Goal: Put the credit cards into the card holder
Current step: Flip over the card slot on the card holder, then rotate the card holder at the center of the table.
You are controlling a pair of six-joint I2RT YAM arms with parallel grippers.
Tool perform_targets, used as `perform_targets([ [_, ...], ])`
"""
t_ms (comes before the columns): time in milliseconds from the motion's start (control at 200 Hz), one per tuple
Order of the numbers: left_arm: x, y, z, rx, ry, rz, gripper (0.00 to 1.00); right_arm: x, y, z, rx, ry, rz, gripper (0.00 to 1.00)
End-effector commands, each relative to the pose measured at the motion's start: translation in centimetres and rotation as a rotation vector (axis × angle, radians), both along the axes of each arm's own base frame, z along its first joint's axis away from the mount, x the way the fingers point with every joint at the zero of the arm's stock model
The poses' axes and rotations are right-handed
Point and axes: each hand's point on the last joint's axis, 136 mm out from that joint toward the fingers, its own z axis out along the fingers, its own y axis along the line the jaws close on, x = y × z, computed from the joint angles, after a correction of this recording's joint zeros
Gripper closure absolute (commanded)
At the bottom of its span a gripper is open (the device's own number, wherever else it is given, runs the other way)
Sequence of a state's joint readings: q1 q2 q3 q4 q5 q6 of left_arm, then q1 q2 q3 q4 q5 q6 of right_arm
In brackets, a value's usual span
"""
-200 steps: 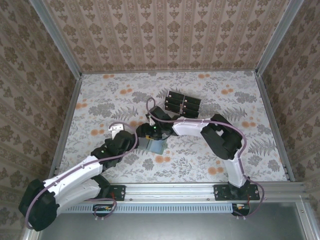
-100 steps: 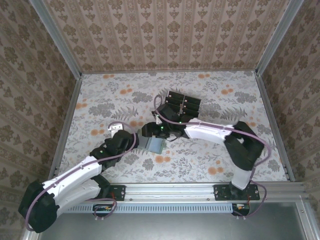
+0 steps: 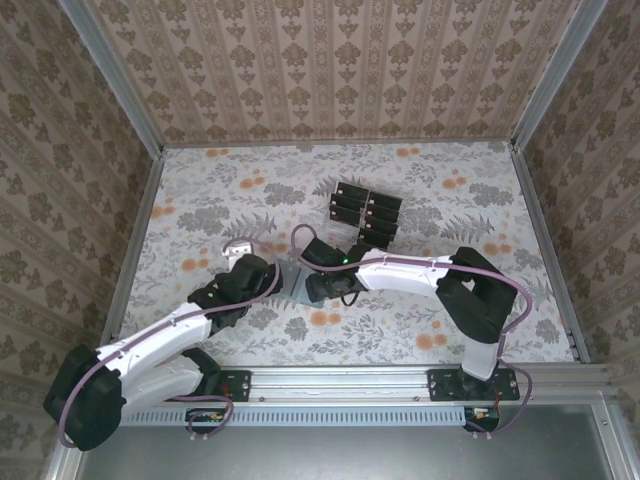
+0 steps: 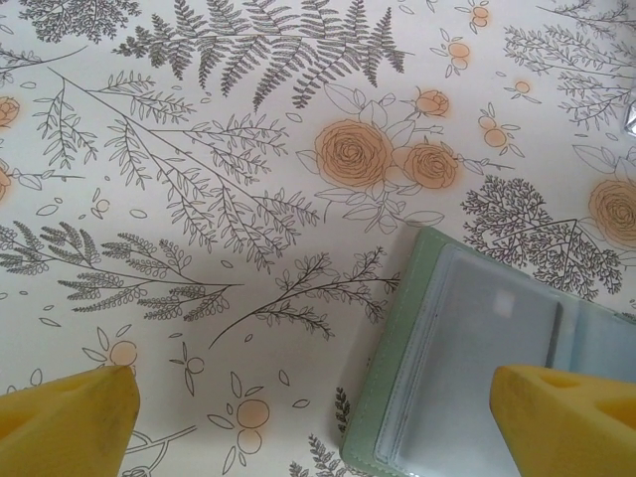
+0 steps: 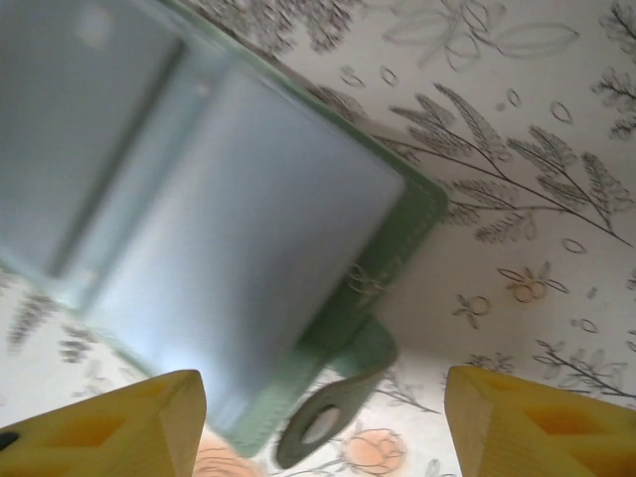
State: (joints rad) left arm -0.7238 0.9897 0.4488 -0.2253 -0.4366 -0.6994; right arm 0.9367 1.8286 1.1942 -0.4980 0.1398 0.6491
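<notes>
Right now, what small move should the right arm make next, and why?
Probably reach out to the cards at the far side and pick one up. The wallet already lies open with its sleeves facing up, and the right jaws hang over it open and empty, so there is nothing to slide in yet.

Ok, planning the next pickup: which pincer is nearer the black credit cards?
Right. The right pincer hangs over the open card holder, just near-left of the credit cards; the left pincer sits farther left, beyond the holder.
</notes>
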Motion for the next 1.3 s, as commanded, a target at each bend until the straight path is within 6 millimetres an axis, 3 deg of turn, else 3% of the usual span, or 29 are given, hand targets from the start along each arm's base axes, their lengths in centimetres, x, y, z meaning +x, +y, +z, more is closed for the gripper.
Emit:
perform_targets([
  [0,0.8,-0.8,1.2,-0.025,-0.022,-0.011,0.00,0.9,-2.1,-0.1,-0.113,-0.051,-0.018,0.39],
  [140,0.8,-1.1,0.8,-0.028,-0.010,-0.017,0.00,1.2,-3.2,-0.4,-0.112,-0.048,-0.046,0.56],
  [425,1.0,-1.8,0.1,-0.033,0.011,-0.037,0.00,2.4,-3.9,0.0,-0.053,-0.061,-0.073,0.99],
  [710,1.2,-2.7,-0.1,-0.046,0.023,-0.064,0.00,2.9,-6.1,0.7,-0.046,-0.066,-0.112,1.00],
  [810,1.4,-3.4,0.1,-0.054,0.032,-0.081,0.00,2.9,-6.0,1.6,-0.016,-0.066,-0.109,0.77],
  [900,1.7,-4.2,0.5,-0.072,0.039,-0.103,0.00,3.0,-5.7,3.4,0.035,-0.082,-0.111,0.51],
  [930,1.8,-4.6,0.7,-0.082,0.042,-0.111,0.00,3.0,-5.6,4.1,0.055,-0.091,-0.114,0.47],
  [1140,2.7,-7.3,3.1,-0.192,0.095,-0.120,0.00,4.2,-7.8,7.6,0.112,-0.142,-0.170,0.37],
  [1295,4.3,-9.5,6.6,-0.317,0.118,-0.071,0.00,6.6,-10.5,8.7,0.114,-0.182,-0.190,0.33],
])
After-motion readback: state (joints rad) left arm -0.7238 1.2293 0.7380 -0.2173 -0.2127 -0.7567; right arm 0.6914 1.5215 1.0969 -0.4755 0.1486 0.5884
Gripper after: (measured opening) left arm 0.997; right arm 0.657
